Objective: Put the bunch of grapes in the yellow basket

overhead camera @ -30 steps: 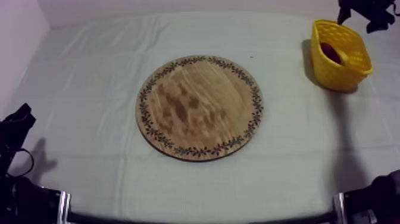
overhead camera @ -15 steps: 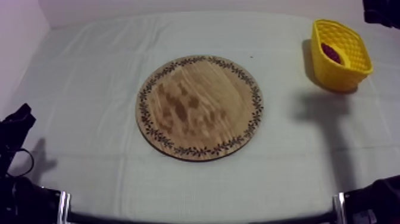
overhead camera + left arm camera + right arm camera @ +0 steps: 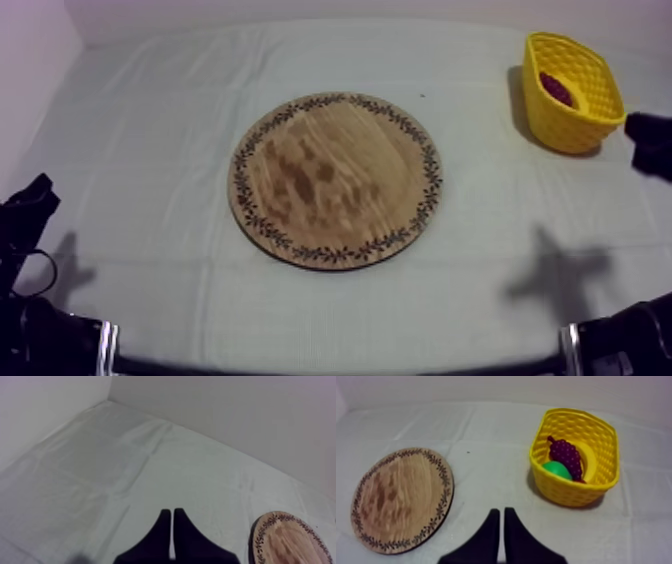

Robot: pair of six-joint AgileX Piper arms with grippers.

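Observation:
The purple bunch of grapes [image 3: 566, 456] lies in the yellow basket [image 3: 575, 492], on a banana [image 3: 589, 459] and a green pear [image 3: 555, 470]. From above, the grapes [image 3: 556, 88] show dark inside the basket [image 3: 590, 120] at the back right. My right gripper [image 3: 502, 511] is shut on nothing, its fingers together, and hangs in front of the basket and well back from it. At the table's right edge the right gripper [image 3: 652, 142] is a black shape. The round wooden board [image 3: 335, 180] lies bare mid-table. My left gripper [image 3: 172, 512] is shut and empty, low at the left.
The board [image 3: 401, 498] lies left of the right gripper, with open cloth between board and basket. The left gripper [image 3: 28, 208] rests near the front left corner, with the board's rim [image 3: 260, 531] off to its right. A pale wall rises behind the table.
My right arm has drawn back from above the basket, moving toward the table's front along the right edge. Its fingers have closed. The grapes stay in the basket; the left arm is still.

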